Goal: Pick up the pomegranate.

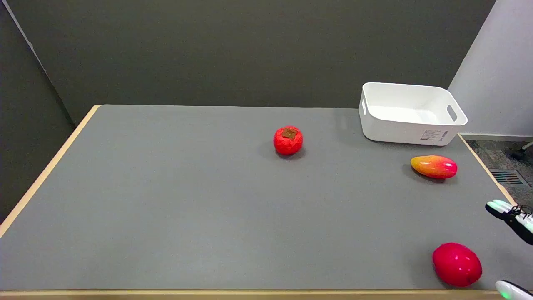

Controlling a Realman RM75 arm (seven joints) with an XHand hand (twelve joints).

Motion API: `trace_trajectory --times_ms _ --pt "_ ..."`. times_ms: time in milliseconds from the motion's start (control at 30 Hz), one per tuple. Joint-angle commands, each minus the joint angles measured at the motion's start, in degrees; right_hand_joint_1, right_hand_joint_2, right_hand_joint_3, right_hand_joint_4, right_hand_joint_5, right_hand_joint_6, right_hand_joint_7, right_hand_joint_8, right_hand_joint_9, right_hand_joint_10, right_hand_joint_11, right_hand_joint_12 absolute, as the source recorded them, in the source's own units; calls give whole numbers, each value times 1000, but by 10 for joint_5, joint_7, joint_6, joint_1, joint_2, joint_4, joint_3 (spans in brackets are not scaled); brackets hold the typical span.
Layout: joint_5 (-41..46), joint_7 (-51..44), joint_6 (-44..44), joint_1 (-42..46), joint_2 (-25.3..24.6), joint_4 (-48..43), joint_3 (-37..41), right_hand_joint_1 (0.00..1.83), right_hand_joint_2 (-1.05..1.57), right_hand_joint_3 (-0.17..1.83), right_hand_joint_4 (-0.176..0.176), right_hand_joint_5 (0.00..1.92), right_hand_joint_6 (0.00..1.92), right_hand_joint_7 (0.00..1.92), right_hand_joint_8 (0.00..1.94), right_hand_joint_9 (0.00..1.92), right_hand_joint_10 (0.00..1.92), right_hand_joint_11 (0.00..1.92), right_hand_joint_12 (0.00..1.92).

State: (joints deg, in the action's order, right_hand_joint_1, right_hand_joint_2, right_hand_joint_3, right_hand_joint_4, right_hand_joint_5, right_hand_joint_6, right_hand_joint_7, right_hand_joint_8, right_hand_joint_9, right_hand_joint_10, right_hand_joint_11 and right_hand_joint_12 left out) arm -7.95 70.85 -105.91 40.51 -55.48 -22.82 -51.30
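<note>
The right hand (pixel 514 216) enters at the lower right edge, mostly cut off; whether its fingers are spread or curled I cannot tell. The pomegranate (pixel 457 264) lies on the tabletop (pixel 166 208) just below and slightly left of the hand, near but not touching, long axis tilted.

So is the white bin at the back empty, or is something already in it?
Empty as far as the view shows: the white bin shows only bare white floor inside; its near wall hides a strip of that floor.
</note>
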Motion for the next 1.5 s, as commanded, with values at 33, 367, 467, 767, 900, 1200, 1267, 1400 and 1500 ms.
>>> trace_trajectory --times_ms 33,367,467,767,900,1200,1267,1400,1500 --pt "-3 -35 1 -10 -22 -1 -44 390 451 898 23 12 200 22 175 -1 229 -1 792" --pt "-3 -89 1 -12 -22 -45 -76 408 456 897 16 20 220 30 184 -1 242 -1 816" --pt "-3 -91 1 -13 -22 -52 -82 523 452 924 10 71 131 85 76 46 121 14 724" --pt "-3 -106 2 -11 -23 -48 -88 534 490 944 0 74 146 86 88 52 141 8 751" --pt "-3 -128 3 -11 -25 -46 -100 557 499 947 -1 72 163 84 101 49 152 10 763" --pt "-3 -131 3 -11 -30 -36 -106 597 512 953 -3 68 190 80 122 45 168 10 777" --pt "-3 -132 3 -11 -30 -33 -106 600 513 954 -3 68 192 80 122 45 169 10 778" --pt "-3 -132 3 -13 -30 -25 -106 604 513 954 -3 67 196 80 120 44 171 10 778" --pt "-8 -133 3 -16 -28 -18 -106 605 512 953 -3 66 200 79 122 42 177 10 781"
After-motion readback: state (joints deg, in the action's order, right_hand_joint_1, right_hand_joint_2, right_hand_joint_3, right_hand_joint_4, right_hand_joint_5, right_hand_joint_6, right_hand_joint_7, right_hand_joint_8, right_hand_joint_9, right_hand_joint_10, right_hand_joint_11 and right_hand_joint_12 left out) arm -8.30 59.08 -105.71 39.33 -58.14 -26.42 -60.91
